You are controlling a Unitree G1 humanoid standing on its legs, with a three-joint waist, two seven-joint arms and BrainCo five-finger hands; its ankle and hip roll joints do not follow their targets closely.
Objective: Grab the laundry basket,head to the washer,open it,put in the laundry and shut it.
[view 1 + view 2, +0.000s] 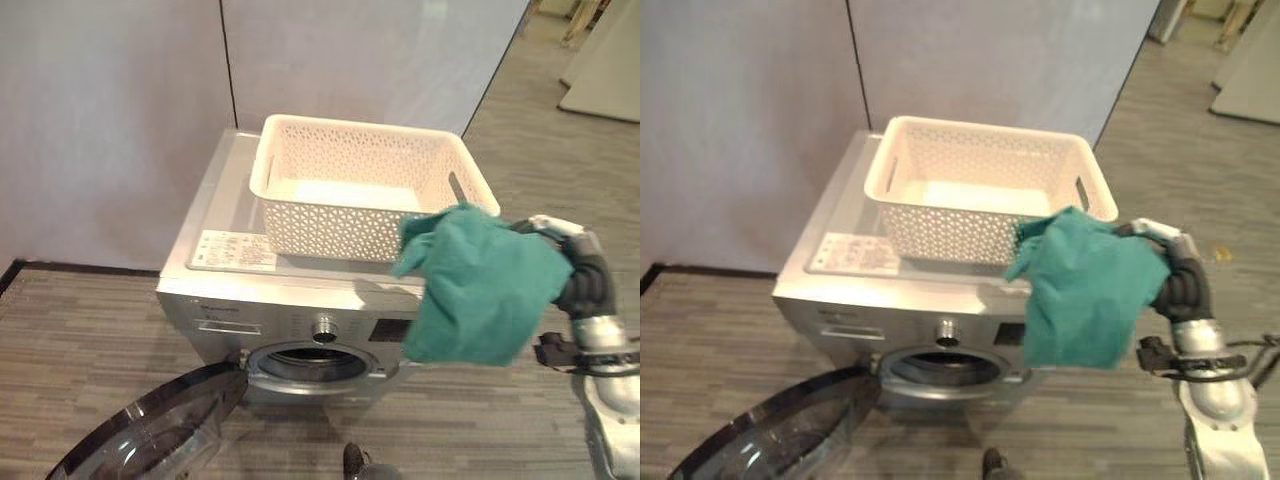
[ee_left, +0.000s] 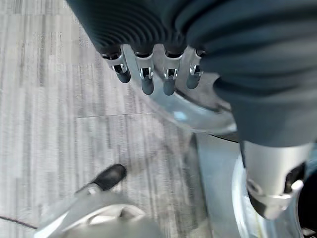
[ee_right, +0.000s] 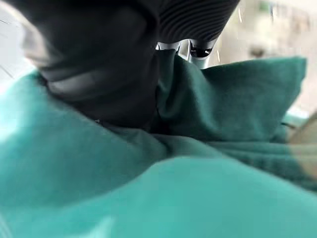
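Right hand (image 1: 575,262) grips the green cloth (image 1: 480,285), fingers curled into the fabric; cloth hangs in air beside the basket (image 1: 300,215) front corner, above and to the right of the washer opening (image 1: 312,363), door (image 1: 150,430) swung open. Next move, by judgement: down and leftward to the drum. Left hand (image 2: 153,74) hangs low by the door, fingers relaxed, holding nothing; right fingertips hidden under cloth, drum interior dark.

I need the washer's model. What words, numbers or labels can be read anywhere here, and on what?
No text can be read.
White sticker on the washer top: print too small.
Front panel beside the knob: markings blurred.
Basket and green cloth: no print.
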